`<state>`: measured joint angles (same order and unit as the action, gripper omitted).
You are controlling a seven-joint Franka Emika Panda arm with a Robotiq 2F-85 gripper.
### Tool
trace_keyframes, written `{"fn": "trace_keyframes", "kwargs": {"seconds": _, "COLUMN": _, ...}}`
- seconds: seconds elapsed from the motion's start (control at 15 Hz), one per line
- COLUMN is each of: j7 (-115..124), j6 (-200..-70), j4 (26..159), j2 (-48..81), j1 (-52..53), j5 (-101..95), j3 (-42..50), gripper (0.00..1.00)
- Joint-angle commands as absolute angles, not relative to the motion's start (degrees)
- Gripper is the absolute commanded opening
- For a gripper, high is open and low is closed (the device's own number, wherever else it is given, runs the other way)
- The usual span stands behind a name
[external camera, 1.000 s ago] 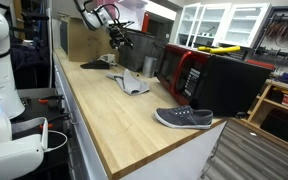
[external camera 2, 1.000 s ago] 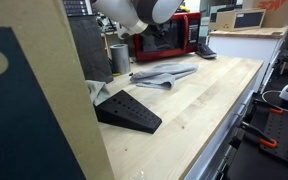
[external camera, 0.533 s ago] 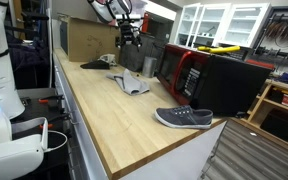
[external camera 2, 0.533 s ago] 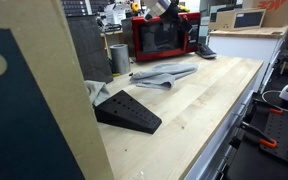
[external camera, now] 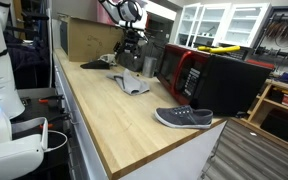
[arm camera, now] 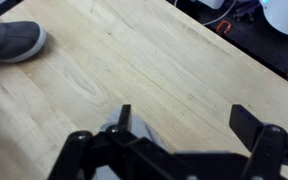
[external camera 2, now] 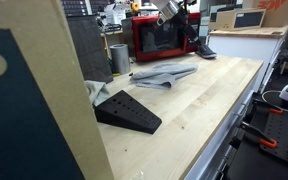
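Item under inspection: grey cloth [external camera: 132, 84], lying crumpled and mostly flat on the wooden tabletop [external camera: 104, 125], about midway along its length and toward the edge that carries the red microwave [external camera: 189, 70]. Judged light, limp and non-fragile. It will sag and drape when lifted, and may slide on the smooth wood if merely pushed. A raised fold or bunched ridge is the best place to take hold, pinched from above, since a flat edge offers little to bite. The tool [arm camera: 184, 120] hangs above the cloth without touching it. In the wrist view its jaws stand wide apart with nothing between them. A black wedge [external camera 2: 127, 110] and a metal cup [external camera 2: 119, 57] sit further along the tabletop. A grey shoe [external camera: 184, 118] lies well apart, near the opposite corner.
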<state>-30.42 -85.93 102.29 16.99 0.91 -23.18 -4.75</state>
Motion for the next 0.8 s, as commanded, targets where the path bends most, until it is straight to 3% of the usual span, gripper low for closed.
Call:
{"fn": "trace_keyframes", "kwargs": {"seconds": 0.0, "j7": -26.37, "j6": -82.17, "j4": 97.82, "j2": 18.69, "j1": -0.44, "j5": -15.04, "j3": -3.74, "gripper": 1.0}}
{"fn": "trace_keyframes", "kwargs": {"seconds": 0.33, "j7": -27.82, "j6": -83.98, "j4": 99.33, "j2": 18.29, "j1": -0.48, "j5": -16.18, "j3": -3.67, "gripper": 1.0}}
{"fn": "trace_keyframes", "kwargs": {"seconds": 0.73, "j7": -19.96, "j6": -106.01, "j4": 99.67, "j2": 21.12, "j1": -0.71, "j5": -14.2, "j3": -3.11, "gripper": 1.0}}
